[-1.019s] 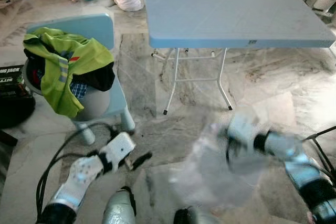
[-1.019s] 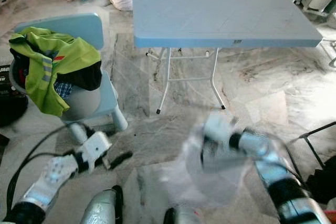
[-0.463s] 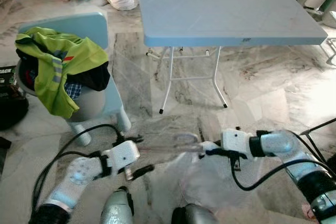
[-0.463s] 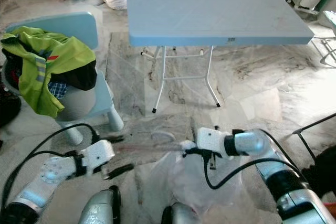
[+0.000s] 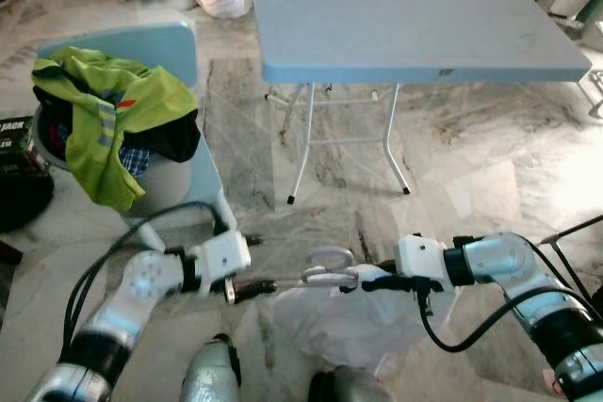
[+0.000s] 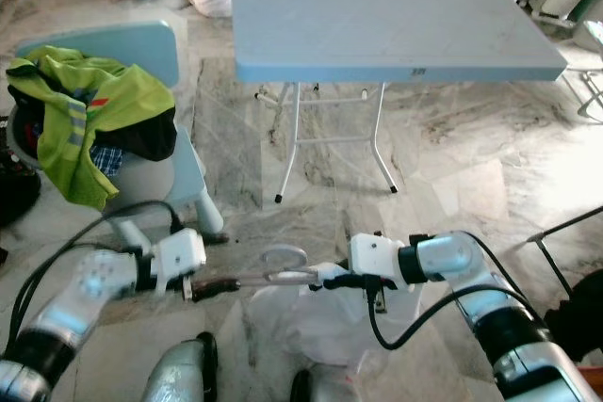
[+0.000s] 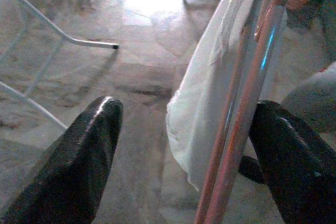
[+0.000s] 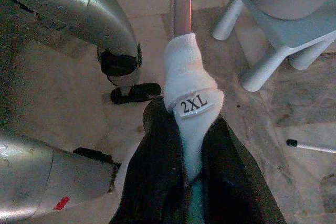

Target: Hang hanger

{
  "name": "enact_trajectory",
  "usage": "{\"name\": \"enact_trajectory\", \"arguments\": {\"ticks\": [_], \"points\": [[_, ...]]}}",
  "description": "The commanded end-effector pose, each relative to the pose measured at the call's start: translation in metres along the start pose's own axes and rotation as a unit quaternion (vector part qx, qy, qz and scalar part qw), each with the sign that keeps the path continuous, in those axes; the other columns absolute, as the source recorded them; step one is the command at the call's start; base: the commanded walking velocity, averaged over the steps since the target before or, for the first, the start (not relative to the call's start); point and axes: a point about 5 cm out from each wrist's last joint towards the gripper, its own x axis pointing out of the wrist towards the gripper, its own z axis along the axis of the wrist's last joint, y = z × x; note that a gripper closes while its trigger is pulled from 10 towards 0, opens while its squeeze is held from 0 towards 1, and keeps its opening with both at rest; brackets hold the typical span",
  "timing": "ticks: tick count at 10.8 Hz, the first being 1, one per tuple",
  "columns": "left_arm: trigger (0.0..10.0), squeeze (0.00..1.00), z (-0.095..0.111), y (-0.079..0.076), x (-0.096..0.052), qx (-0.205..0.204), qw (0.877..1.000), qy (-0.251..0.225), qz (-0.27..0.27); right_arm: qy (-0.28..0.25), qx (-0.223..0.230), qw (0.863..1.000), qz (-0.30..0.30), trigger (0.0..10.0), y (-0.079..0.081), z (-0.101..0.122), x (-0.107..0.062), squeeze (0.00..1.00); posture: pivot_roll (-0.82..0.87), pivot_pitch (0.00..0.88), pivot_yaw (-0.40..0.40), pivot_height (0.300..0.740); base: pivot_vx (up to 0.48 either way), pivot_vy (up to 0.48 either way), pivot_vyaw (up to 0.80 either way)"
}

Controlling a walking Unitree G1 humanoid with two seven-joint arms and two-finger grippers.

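Pinkish metal hanger (image 6: 273, 275) with white garment (image 5: 349, 322) (tag 2XL) lies level between my grippers; right gripper (image 6: 330, 280) pinches it, left gripper (image 7: 184, 145) spread.

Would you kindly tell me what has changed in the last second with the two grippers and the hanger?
The right gripper, blurred and off to the right a second ago, has swung inward and now holds the white garment by its collar on the hanger. The left gripper has come up to the hanger's other end, fingers open around it. The blue table, chair and clothes pile stayed put.
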Motion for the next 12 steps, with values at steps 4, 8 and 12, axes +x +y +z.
{"name": "enact_trajectory", "arguments": {"ticks": [4, 8, 12], "points": [[0.0, 0.00, 0.004, -0.014, 0.017, -0.025, 0.997, -0.011, -0.076, -0.008, -0.010, 1.000, -0.008, 10.0, 0.001, 0.003, 0.001, 0.00, 0.02, 0.150, -0.077, 0.740, 0.000, 0.000, 0.00], [0.0, 0.00, 0.002, -0.017, 0.022, -0.017, 0.994, 0.005, -0.109, -0.010, -0.012, 1.000, -0.014, 10.0, -0.003, 0.005, 0.002, 0.00, 0.02, 0.152, -0.075, 0.740, 0.000, 0.000, 0.00], [0.0, 0.00, -0.007, -0.022, 0.018, -0.025, 0.990, 0.030, -0.132, -0.013, -0.012, 1.000, -0.016, 10.0, -0.002, 0.006, 0.005, 0.00, 0.02, 0.157, -0.074, 0.740, 0.000, 0.000, 0.00]]}}
